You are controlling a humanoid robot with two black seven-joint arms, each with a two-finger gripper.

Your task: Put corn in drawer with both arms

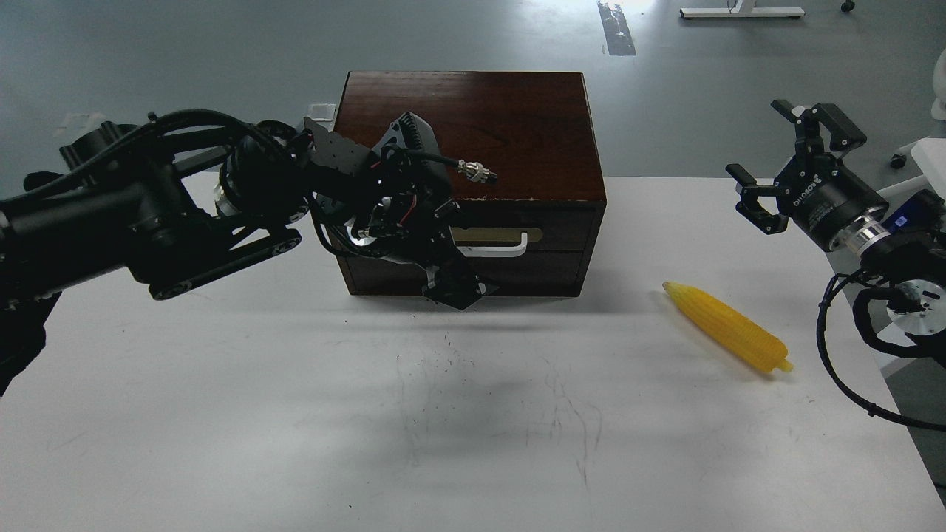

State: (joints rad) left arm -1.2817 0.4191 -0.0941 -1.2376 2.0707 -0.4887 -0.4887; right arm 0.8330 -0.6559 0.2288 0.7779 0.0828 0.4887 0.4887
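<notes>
The corn (728, 327) is a yellow ribbed cob lying on the white table (473, 428) at the right, its point toward the drawer box. The drawer (547, 240) is the upper front of a dark brown wooden box; it looks shut, and its white bar handle (502, 247) shows on a beige plate. My left gripper (452, 282) hangs in front of the drawer front, at the handle's left end. It is dark and its fingers cannot be told apart. My right gripper (757, 142) is open and empty, raised above the table behind and to the right of the corn.
The brown box top (473, 125) is bare. A second drawer front (532, 273) lies below the first. My left arm (148, 214) spans the table's left side. Cables (842, 369) hang at the table's right edge. Grey floor lies behind.
</notes>
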